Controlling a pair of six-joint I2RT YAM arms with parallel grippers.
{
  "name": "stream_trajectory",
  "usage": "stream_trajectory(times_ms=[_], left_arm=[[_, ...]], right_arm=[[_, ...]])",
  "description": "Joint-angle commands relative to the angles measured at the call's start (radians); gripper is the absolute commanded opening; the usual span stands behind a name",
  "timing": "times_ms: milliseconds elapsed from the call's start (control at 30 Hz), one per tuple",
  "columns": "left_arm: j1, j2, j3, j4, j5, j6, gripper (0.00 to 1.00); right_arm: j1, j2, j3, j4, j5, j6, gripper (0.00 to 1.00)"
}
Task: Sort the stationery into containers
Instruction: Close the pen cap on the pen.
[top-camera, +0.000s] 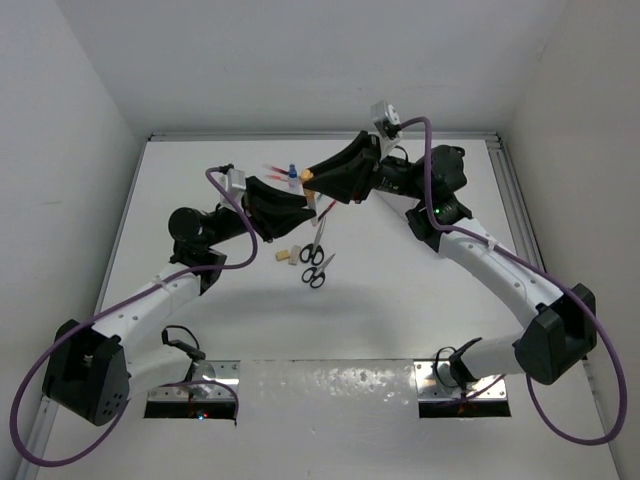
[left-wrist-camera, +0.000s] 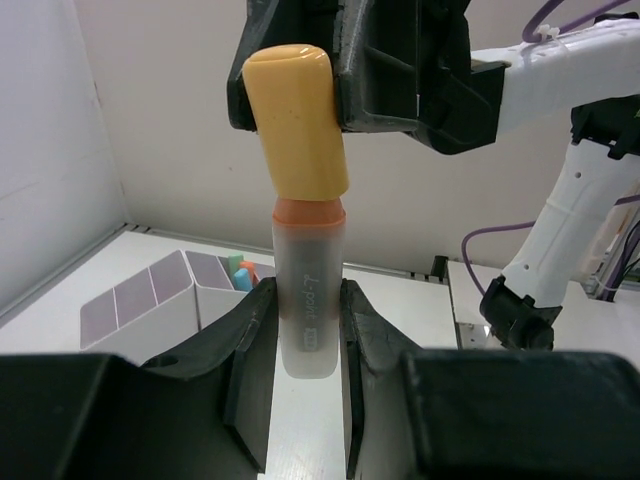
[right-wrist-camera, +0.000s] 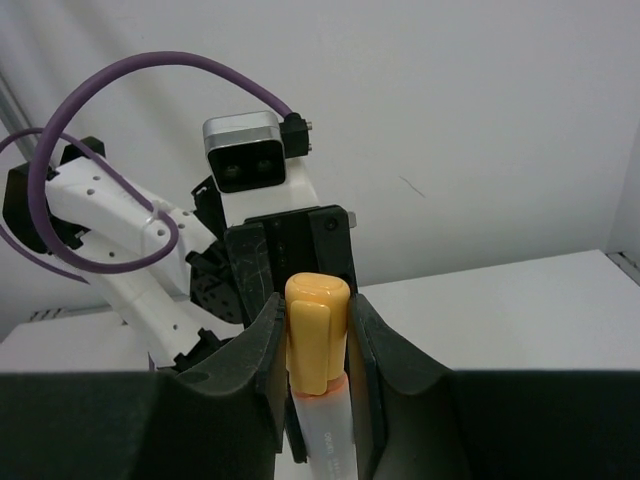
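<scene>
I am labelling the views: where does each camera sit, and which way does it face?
Top external: above, behind the bases, looks down on the table; both arms show.
Left wrist: looks past the left gripper to the right gripper and the organiser.
Right wrist: looks past its own fingers to the left arm.
Shared: both wrist views show the highlighter, gripped from both ends.

Your yellow-capped marker (left-wrist-camera: 305, 300) is up off the tabletop (top-camera: 400, 320); black scissors (top-camera: 315, 274) and beige erasers (top-camera: 284, 257) lie around its middle, pastel bits (left-wrist-camera: 240, 270) sit in the organiser (left-wrist-camera: 150, 300).
</scene>
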Motion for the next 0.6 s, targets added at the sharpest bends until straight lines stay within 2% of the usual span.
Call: stream_trajectory(times_ms=[0,200,400,533,567], left_arm=[[0.017,-0.029,0.005,0.093,-0.021,-0.022,0.00],[0.052,-0.038,-0.009,0.151,-0.014,-0.048,0.00],[0.052,-0.025,0.009,0.228,-0.008,-0.072,0.00],[0.054,-0.023,0.029,0.213,0.082,-0.028,0.00],[0.055,-0.021,0.032,0.207,0.103,0.006,0.00]], right_arm=[[-0.018,0.003,-0.038,0.066,-0.043,0.031,0.00],[-0.024,-0.031,-0.122,0.062,-0.061,0.028,0.00],[0.013,0.015,-0.130,0.065,-0.132,0.040,0.00],[0.001,0.014,-0.128,0.048,-0.192,0.055,0.00],[-0.005,0.008,-0.109,-0.011,-0.218,0.043,0.00]])
